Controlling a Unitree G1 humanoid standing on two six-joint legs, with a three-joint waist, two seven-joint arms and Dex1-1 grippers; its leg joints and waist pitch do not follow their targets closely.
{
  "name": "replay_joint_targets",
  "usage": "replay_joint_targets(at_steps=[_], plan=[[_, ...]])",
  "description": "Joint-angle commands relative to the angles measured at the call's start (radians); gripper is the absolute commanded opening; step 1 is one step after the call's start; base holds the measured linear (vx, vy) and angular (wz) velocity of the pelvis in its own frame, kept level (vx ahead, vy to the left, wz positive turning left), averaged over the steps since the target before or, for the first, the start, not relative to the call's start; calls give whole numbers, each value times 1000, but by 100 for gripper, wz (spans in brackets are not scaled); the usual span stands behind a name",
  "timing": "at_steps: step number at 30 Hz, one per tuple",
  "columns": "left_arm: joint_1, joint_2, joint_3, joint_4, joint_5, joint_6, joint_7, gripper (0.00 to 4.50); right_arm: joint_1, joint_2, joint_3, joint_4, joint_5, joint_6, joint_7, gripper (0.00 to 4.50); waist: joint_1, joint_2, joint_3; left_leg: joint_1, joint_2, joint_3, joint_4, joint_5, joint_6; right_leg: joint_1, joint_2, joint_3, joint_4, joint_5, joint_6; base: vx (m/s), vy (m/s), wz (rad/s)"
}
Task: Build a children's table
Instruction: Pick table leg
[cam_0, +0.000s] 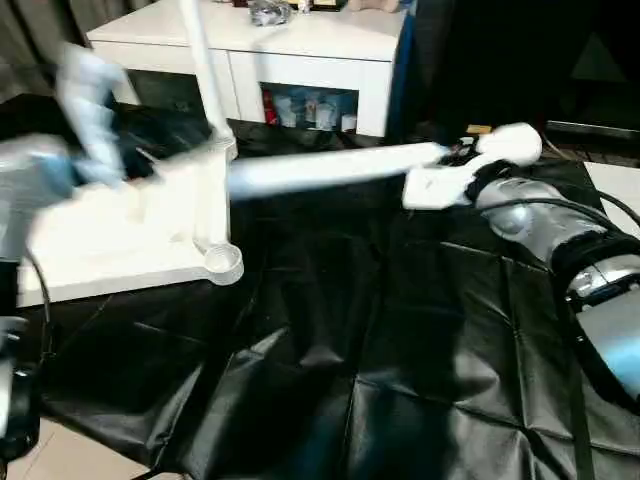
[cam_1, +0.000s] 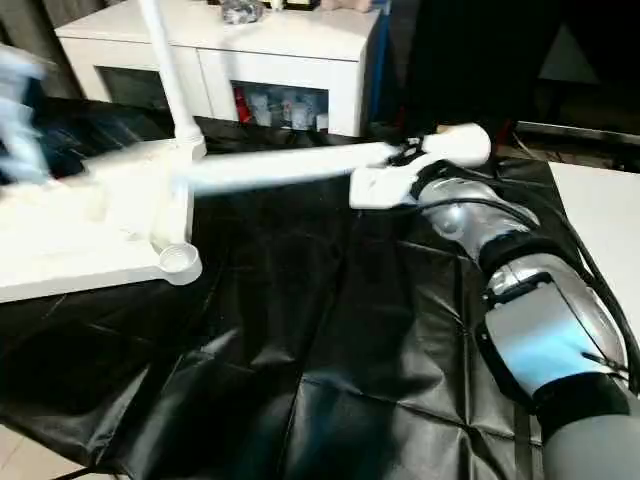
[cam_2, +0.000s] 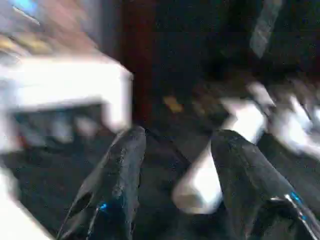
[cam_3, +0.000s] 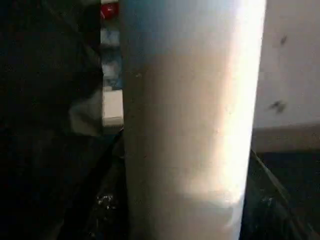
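Note:
The children's table top lies upside down on the black sheet at the left. One white leg stands upright in its far corner. The near corner socket holds nothing. My right gripper is shut on another long white leg, holding it level with its far end pointing at the table top. That leg runs close between the fingers in the right wrist view. My left arm hangs blurred over the table top, and my left gripper is open with nothing between its fingers.
A black sheet covers the table under the work. A white cabinet with dark glass doors stands behind. A white surface lies at the right edge. Cables run along my right forearm.

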Motion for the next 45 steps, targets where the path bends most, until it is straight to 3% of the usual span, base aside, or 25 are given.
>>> replay_joint_targets(at_steps=[1, 5, 8, 11, 15, 19, 23, 25, 28, 29, 30, 31, 32, 33, 34, 35, 36, 38, 39, 40, 41, 42, 43, 44, 45], plan=[[-24, 1, 45, 16, -8, -30, 37, 246, 3, 12, -27, -10, 43, -2, 30, 176, 3, -5, -79, 37, 26, -12, -61, -339, -21, 36, -52, 21, -70, -157, -262, 0, 0, 0], [-34, -36, 95, 88, 74, -171, 267, 246, 25, 86, -220, -51, 301, -8, 198, 175, 11, -18, -79, 38, 34, -13, -64, -328, 7, 36, -59, 23, -70, -171, -259, 0, 0, 0], [46, -82, 25, 34, 190, -269, 341, 246, 41, 182, -418, -150, 586, 142, 362, 175, 16, -18, -79, 37, 43, -15, -70, -320, 27, 38, -62, 25, -68, -162, -256, 0, 0, 0], [92, -117, -15, -34, 244, -309, 372, 246, 55, 211, -470, -218, 690, 218, 438, 175, 29, -5, -86, 39, 50, -15, -71, -278, 45, 37, -61, 20, -63, -86, -277, 0, 0, 0], [232, -257, -75, -305, 282, -288, 536, 246, 153, 276, -561, -487, 938, 512, 533, 175, 57, -3, -92, 42, 52, -12, -70, -247, 44, 33, -61, 18, -57, -18, -289, 0, 0, 0], [327, -381, -124, -471, 316, -243, 694, 246, 293, 291, -561, -752, 987, 658, 493, 175, 76, -24, -92, 40, 49, -10, -74, -242, 32, 33, -60, 18, -64, -57, -256, 0, 0, 0], [420, -479, -163, -573, 392, -292, 788, 246, 463, 300, -541, -1028, 969, 772, 405, 175, 81, -27, -83, 39, 46, -15, -85, -306, -33, 26, -65, 25, -84, -246, -162, 0, 0, 0], [474, -495, -178, -604, 426, -305, 811, 246, 526, 314, -535, -1124, 967, 794, 392, 175, 81, -27, -80, 34, 41, -12, -87, -333, -25, 28, -77, 35, -100, -316, -123, 0, 0, 0], [560, -527, -175, -646, 448, -285, 865, 246, 613, 342, -530, -1205, 988, 878, 349, 175, 96, -35, -82, -5, 28, -22, -24, -226, 95, 59, -181, 94, -147, -479, -91, 0, 0, 0], [587, -531, -174, -655, 461, -281, 888, 246, 644, 346, -519, -1227, 986, 886, 349, 175, 105, -30, -81, 37, 36, -13, 26, -221, 51, 25, -169, 174, -176, -628, -57, -6, 82, -32], [598, -530, -172, -655, 467, -285, 899, 246, 655, 350, -516, -1235, 986, 889, 347, 175, 120, -43, -72, 14, 20, -32, 42, -235, 46, 48, -169, 220, -182, -700, -40, -6, 82, -32], [601, -528, -170, -655, 468, -286, 901, 246, 658, 353, -517, -1237, 987, 894, 343, 175, 117, -47, -65, 11, 17, -42, 41, -240, 47, 40, -159, 224, -184, -735, -30, -5, 136, -58], [606, -528, -166, -659, 473, -290, 906, 246, 666, 358, -517, -1254, 989, 914, 332, 175, 124, -47, -71, 32, 6, -42, 25, -250, 46, 28, -116, 224, -183, -740, -17, -29, 184, -54], [608, -530, -162, -663, 478, -294, 906, 246, 671, 360, -517, -1270, 990, 931, 322, 175, 111, -32, -74, 74, 7, -24, -11, -309, 52, -18, -51, 191, -164, -643, -14, -29, 184, -54], [607, -531, -157, -668, 478, -289, 909, 246, 674, 362, -516, -1279, 990, 941, 318, 175, 95, -23, -79, 105, 6, -10, -37, -366, 55, -44, -11, 154, -146, -576, -9, -78, 218, -50], [605, -534, -140, -678, 477, -277, 917, 246, 681, 369, -515, -1299, 990, 962, 307, 175, 60, -5, -80, 140, 18, 4, -78, -485, 89, -81, 36, 60, -79, -421, -16, -87, 264, -54], [605, -534, -132, -684, 477, -270, 920, 246, 683, 374, -515, -1307, 990, 974, 303, 175, 51, 15, -84, 103, 54, 40, -130, -559, 108, -77, 28, -31, 37, -305, -42, -87, 264, -54], [604, -530, -124, -693, 477, -263, 918, 246, 682, 379, -513, -1308, 990, 985, 300, 175, 51, 5, -63, 84, 117, 84, -176, -671, 57, -37, -29, -110, 123, -195, -68, -67, 218, -55], [606, -527, -123, -698, 478, -261, 919, 246, 681, 378, -510, -1307, 991, 990, 302, 175, 52, -20, -54, 98, 142, 122, -195, -753, -44, -16, -53, -123, 131, -228, -92, -66, 183, -55], [606, -524, -124, -702, 479, -259, 921, 246, 679, 377, -506, -1305, 991, 993, 303, 175, 59, -35, -55, 110, 145, 131, -200, -768, -101, -5, -66, -104, 116, -299, -89, -65, 105, -52], [609, -521, -123, -706, 480, -257, 922, 246, 678, 375, -501, -1300, 990, 993, 309, 175, 80, -93, -70, 135, 65, 107, -1, -621, -165, -50, -202, 51, -99, -612, -72, -15, 109, -54], [609, -521, -124, -707, 480, -257, 922, 246, 678, 375, -500, -1300, 990, 993, 310, 175, 123, -92, -72, 33, 9, 4, 147, -423, -25, 31, -297, 221, -173, -770, -27, -15, 109, -54], [610, -521, -124, -708, 481, -256, 924, 246, 677, 374, -499, -1297, 990, 993, 311, 175, 110, -90, -65, -47, -53, -80, 185, -271, -1, 88, -267, 207, -138, -756, -6, 11, 152, -84], [612, -519, -124, -711, 481, -254, 924, 246, 673, 375, -497, -1292, 991, 994, 315, 175, 121, -98, -76, -52, -77, -104, 159, -162, -27, 98, -195, 175, -126, -705, 5, -35, 166, -84], [616, -521, -123, -715, 482, -249, 927, 246, 668, 377, -489, -1282, 988, 998, 320, 175, 129, -89, -75, -13, -84, -117, 133, -147, -14, 81, -154, 192, -134, -587, -90, -35, 166, -84]])
